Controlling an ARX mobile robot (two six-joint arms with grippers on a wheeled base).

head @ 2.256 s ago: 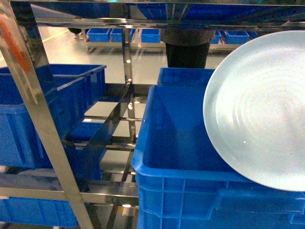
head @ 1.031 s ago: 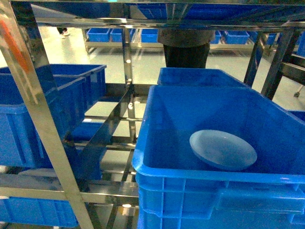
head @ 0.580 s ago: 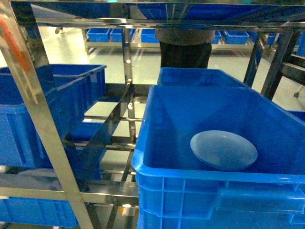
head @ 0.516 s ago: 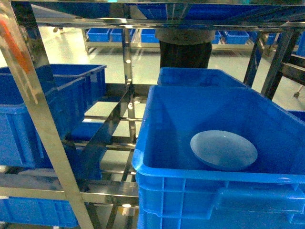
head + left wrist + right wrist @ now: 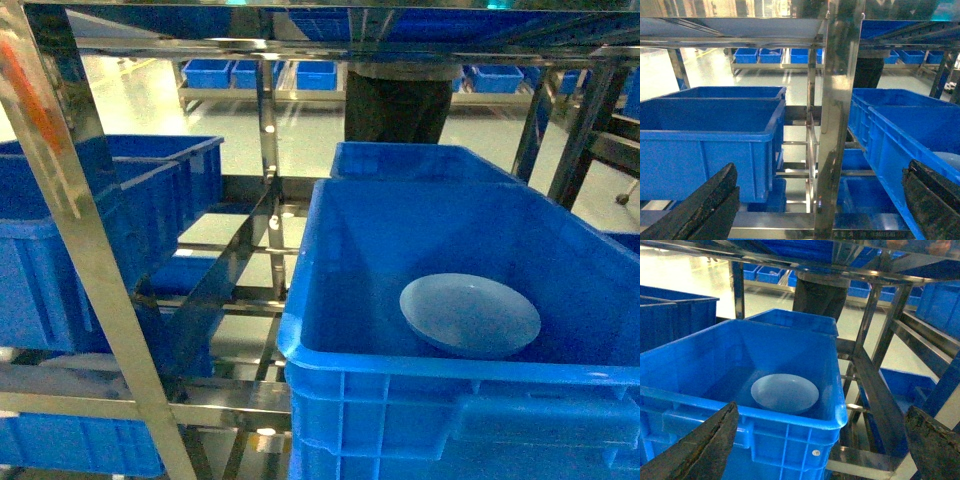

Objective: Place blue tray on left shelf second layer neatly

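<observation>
1. Both grippers spread wide, holding nothing: left gripper (image 5: 820, 200) before the left shelf (image 5: 840, 100), right gripper (image 5: 820, 440) before the crate (image 5: 790, 427).
2. Blue tray (image 5: 784, 393) lying inside crate; in left wrist view mostly hidden by crate wall.

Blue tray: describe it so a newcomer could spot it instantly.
Find the steel shelf, then the big crate nearest the camera on its right side. The tray lies on that crate's floor. It is the only pale, smooth, shallow dish; everything around it is deep-blue ribbed crates.
</observation>
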